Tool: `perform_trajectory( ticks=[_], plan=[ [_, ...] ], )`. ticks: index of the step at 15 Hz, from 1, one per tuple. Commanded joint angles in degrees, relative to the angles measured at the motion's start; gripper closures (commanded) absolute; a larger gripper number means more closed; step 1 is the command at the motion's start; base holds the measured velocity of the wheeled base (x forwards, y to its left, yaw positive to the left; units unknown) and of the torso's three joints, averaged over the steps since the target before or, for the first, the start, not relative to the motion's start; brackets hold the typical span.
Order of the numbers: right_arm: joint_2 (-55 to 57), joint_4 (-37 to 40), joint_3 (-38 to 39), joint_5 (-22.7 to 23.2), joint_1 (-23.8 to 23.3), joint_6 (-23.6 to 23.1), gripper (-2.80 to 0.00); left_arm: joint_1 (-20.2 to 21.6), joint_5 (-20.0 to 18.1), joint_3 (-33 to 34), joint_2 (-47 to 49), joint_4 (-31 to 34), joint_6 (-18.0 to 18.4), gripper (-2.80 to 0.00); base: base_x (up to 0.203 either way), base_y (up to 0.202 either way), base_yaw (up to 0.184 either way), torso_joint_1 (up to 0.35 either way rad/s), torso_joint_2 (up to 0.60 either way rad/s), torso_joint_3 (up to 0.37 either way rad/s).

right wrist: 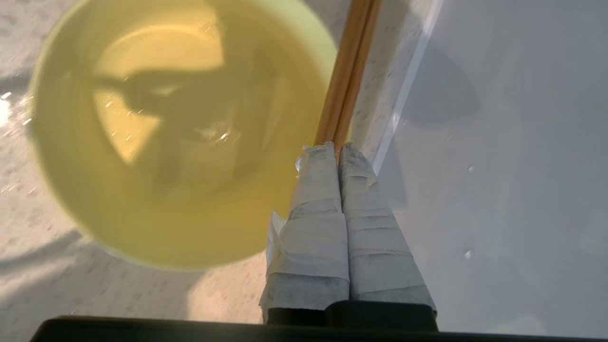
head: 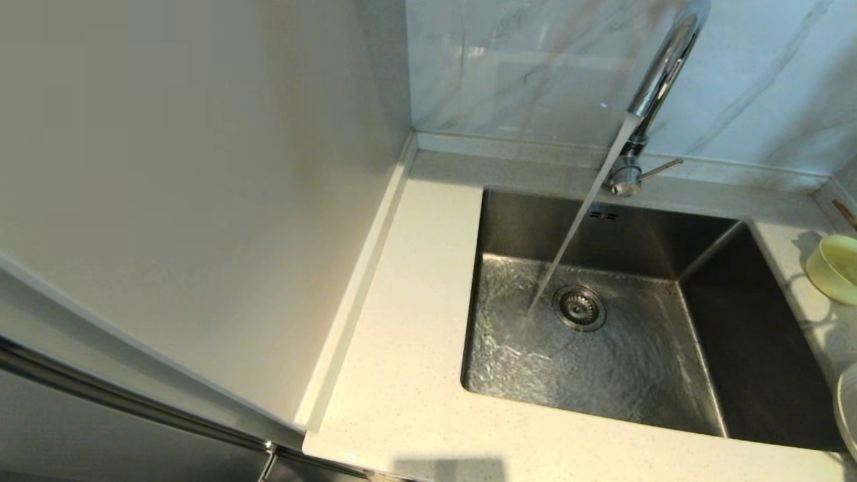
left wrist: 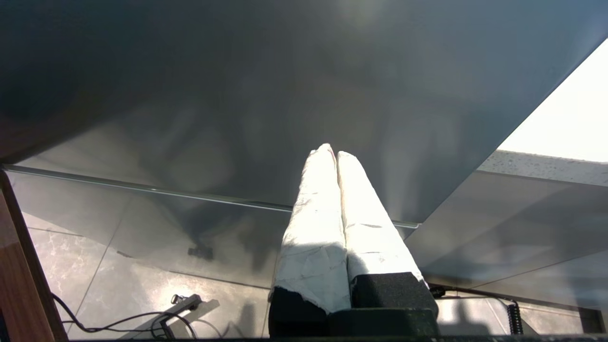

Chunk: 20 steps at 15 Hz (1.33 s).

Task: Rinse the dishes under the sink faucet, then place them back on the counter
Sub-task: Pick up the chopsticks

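Hovering beside the bowl (right wrist: pixel 156 137), right gripper (right wrist: pixel 338 147) jaws closed

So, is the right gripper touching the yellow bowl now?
Cannot tell. In the right wrist view the shut right gripper overlaps the bowl rim, but no contact or gap shows plainly.
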<state>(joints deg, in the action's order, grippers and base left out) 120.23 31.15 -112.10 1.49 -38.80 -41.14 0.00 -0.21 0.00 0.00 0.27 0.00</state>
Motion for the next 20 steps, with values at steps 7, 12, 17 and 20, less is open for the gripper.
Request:
perform_trajectory(
  ticks=[7, 12, 17, 20],
  plan=[
    [1.07, -5.38, -0.49, 0.73, -0.1, 0.63, 0.0, 0.0, 0.03, 0.0, 0.0, 0.0, 0.0, 0.0, 0.0, 0.0, 0.0, 0.0, 0.0, 0.0],
    [2.81, -6.45, -0.66, 0.35, -0.22, 0.45, 0.0, 0.0, -0.05, 0.0, 0.0, 0.0, 0.0, 0.0, 0.0, 0.0, 0.0, 0.0, 0.0, 0.0],
    [2.7, -6.1, -0.57, 0.47, -0.22, 0.1, 0.0, 0.0, -0.02, 0.0, 0.0, 0.0, 0.0, 0.0, 0.0, 0.0, 0.0, 0.0, 0.0, 0.0],
    [2.2, -5.73, -0.14, 0.89, -0.22, -1.05, 0.0, 0.0, 0.01, 0.0, 0.0, 0.0, 0.0, 0.0, 0.0, 0.0, 0.0, 0.0, 0.0, 0.0]
  ],
)
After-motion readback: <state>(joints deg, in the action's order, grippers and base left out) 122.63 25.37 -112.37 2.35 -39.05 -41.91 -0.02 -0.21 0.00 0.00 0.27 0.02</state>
